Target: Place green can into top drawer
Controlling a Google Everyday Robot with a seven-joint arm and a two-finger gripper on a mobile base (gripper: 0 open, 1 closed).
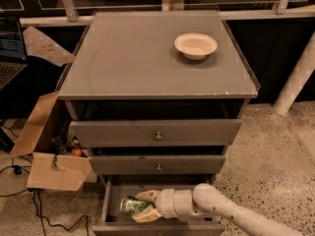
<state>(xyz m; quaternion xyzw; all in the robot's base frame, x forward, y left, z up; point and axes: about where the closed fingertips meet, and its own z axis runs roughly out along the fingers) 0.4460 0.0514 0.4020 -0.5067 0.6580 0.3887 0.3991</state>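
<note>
The green can is held on its side above the floor of the open bottom drawer, the deep one with no knob showing. My gripper reaches into that drawer from the right. Its pale fingers sit above and below the can's right end and are closed on it. The top drawer, the broadest grey front with one small round knob, is pulled out a little, with a dark gap above it. The middle drawer is narrower and also has a knob.
A white bowl stands on the cabinet top at the back right. An open cardboard box and cables lie on the floor to the left. A white post leans at the right. My arm crosses the floor at the lower right.
</note>
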